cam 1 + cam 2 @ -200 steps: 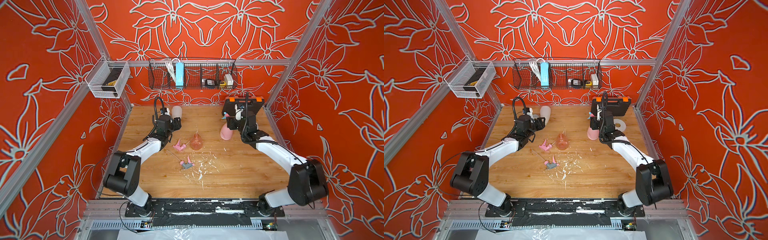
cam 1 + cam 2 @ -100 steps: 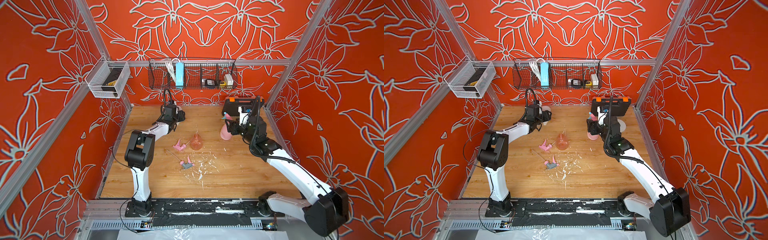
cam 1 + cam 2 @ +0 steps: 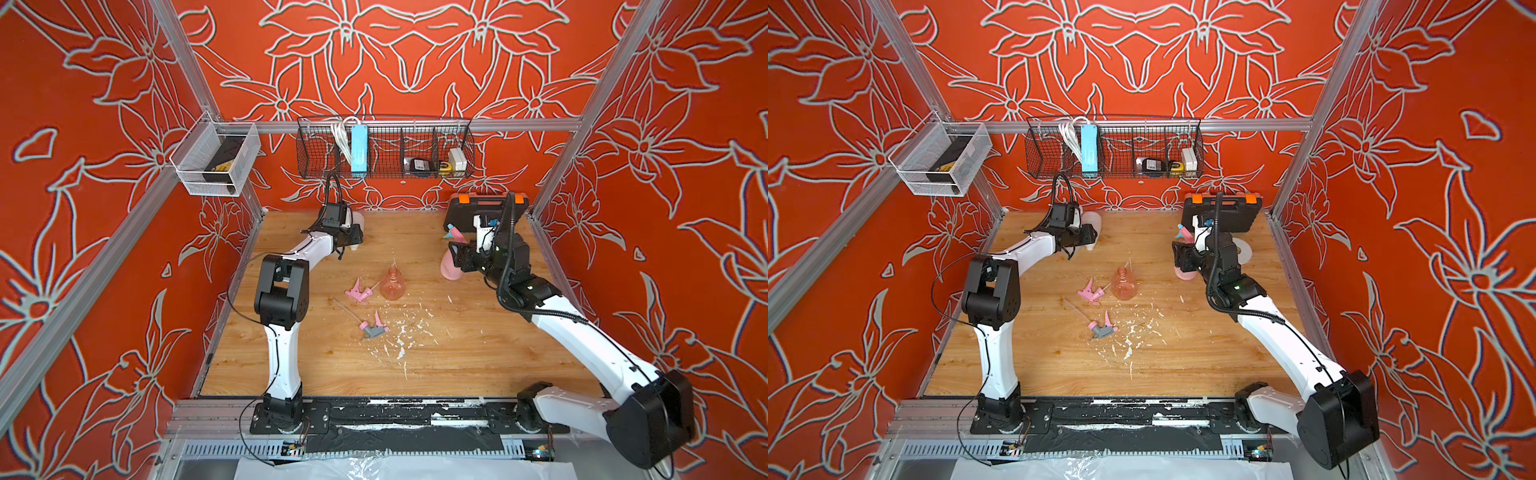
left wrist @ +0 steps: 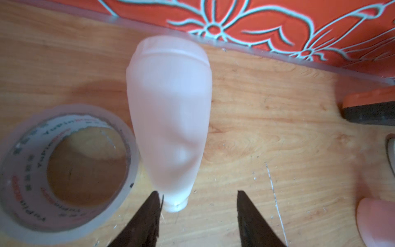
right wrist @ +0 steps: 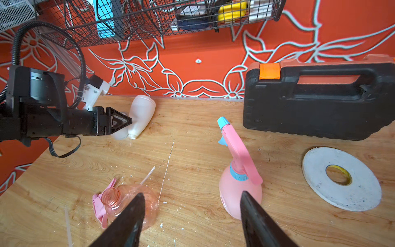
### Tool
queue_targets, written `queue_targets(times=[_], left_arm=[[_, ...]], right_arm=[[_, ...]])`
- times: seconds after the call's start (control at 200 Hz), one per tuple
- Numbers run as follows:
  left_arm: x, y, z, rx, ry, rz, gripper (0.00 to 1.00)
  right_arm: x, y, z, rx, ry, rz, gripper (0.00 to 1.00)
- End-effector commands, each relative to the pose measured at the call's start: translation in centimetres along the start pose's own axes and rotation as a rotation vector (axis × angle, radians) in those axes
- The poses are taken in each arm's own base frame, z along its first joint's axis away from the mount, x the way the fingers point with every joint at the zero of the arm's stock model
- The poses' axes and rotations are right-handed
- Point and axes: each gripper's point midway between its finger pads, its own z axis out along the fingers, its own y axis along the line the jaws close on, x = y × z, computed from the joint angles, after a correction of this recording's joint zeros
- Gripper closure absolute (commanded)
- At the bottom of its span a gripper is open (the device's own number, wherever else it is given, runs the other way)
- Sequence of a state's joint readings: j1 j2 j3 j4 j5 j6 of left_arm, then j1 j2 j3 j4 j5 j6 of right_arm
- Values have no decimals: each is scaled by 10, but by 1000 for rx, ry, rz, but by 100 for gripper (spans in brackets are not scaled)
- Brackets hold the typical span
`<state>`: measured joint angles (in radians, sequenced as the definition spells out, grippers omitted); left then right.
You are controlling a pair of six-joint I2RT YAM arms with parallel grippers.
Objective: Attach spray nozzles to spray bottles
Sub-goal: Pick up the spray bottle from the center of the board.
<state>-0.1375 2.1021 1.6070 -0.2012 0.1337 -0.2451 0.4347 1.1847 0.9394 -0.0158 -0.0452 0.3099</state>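
The cream-white spray bottle (image 4: 168,119) lies on its side at the back left, neck toward my left gripper (image 4: 198,195). That gripper is open, and its fingers are still short of the neck. The pink spray bottle (image 5: 235,192) stands upright at the back right with the pink-and-blue spray nozzle (image 5: 235,145) on it. My right gripper (image 5: 191,193) hangs open and empty just in front of it. The orange bottle (image 3: 392,284) stands mid-table without a nozzle. The all-pink nozzle (image 3: 357,292) lies beside it, the pink-and-grey nozzle (image 3: 374,328) nearer the front.
A clear tape roll (image 4: 64,171) lies against the white bottle. A flat white tape roll (image 5: 339,177) and a black tool case (image 3: 486,212) sit at the back right. A wire basket (image 3: 384,149) hangs on the back wall. White flecks (image 3: 399,345) litter the wood.
My left arm has swung its elbow forward and down and its gripper now sits low at the white bottle's neck. My right gripper has come down from beside the pink bottle's nozzle to its body.
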Motion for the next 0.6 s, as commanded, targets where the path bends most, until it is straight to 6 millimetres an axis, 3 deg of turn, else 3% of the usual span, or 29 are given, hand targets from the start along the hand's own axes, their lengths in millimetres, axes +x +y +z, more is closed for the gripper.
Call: queue_targets(times=[0.0,0.26,0.596], left_arm=[[5,6,-7,-41,28,30,46],[15,10,-4,-70,29,1,46],[23,2,6,-41,-8,-68,44]], right_arm=[[2,5,2,-25,2,8,29],[4,5,5,-28,8,16,29],[5,5,7,-32,12,11,29]])
